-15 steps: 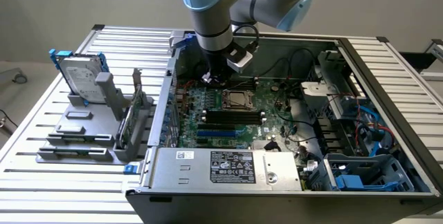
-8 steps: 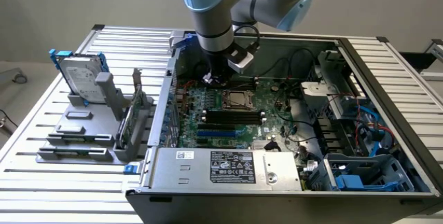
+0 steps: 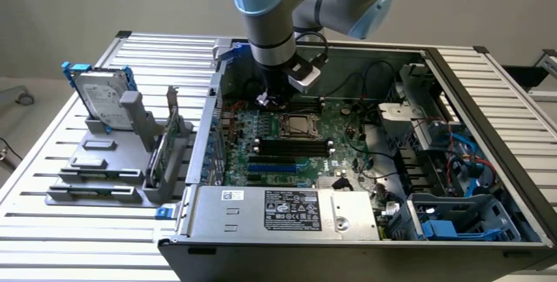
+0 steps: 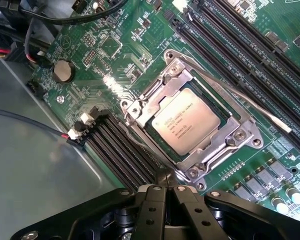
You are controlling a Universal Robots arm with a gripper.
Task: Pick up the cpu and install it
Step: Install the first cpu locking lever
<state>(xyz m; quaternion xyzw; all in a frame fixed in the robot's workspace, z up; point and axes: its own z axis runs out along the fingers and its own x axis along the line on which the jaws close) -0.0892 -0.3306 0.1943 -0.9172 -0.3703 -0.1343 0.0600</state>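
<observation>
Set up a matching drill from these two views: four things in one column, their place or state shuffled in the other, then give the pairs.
Things
1. cpu
2. hard drive
3. round battery
4. jaws

Place or state
A. shut together, over the green board
B. upright in a blue bracket, outside the computer case
C. flat on the green board, apart from the socket
D. lying in the metal-framed socket

Pairs: 1-D, 2-B, 3-C, 4-A
</observation>
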